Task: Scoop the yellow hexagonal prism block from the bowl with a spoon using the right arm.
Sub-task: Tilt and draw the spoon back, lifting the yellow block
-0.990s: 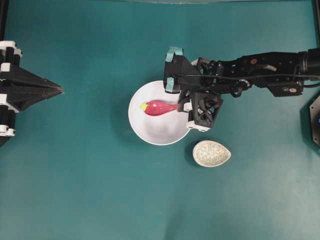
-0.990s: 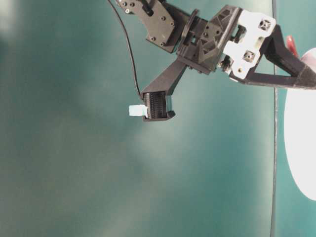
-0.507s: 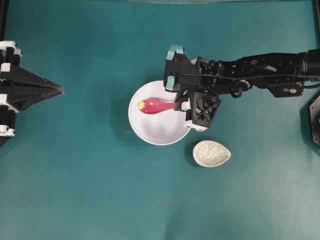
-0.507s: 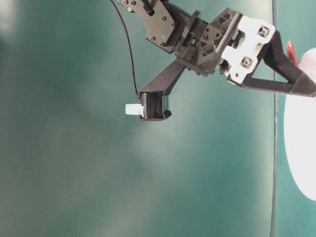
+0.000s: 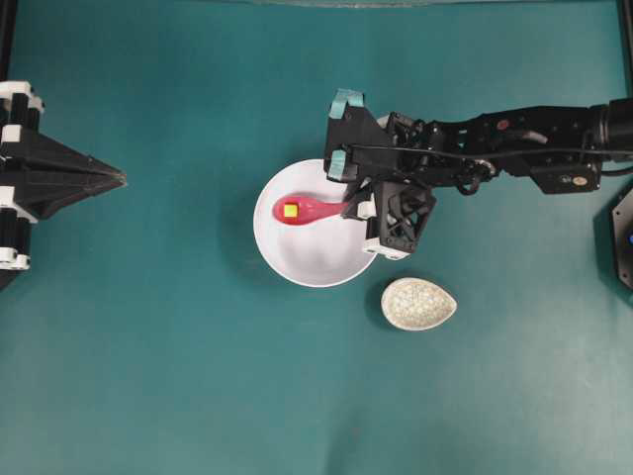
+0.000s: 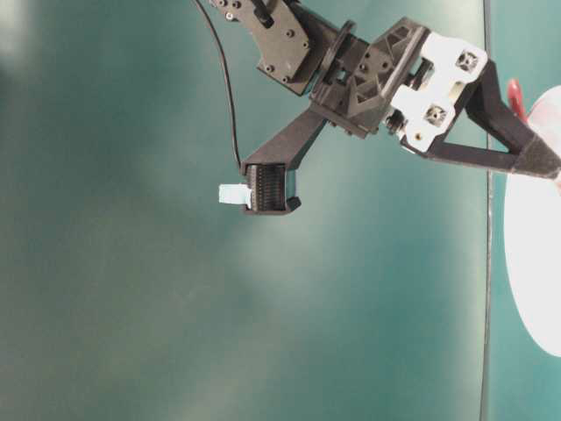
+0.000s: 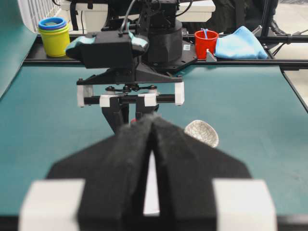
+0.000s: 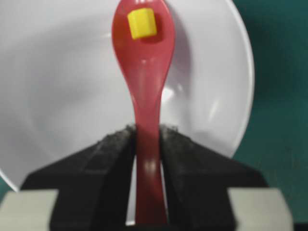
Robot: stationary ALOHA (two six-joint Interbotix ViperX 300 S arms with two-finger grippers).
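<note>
While the yellow block [image 8: 142, 22] is sitting in the spoon [image 8: 144, 72] scoop over the bowl [image 5: 297, 259], I'm seeing the right claw [image 8: 147, 144] clamping the handle. Block is riding near the tip, so any tilt or jerk on lifting is risking a spill.

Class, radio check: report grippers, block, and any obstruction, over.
Right gripper shut on spoon. Left gripper shut, parked apart. Block sits in spoon's scoop, over bowl. Nothing in the way.
</note>
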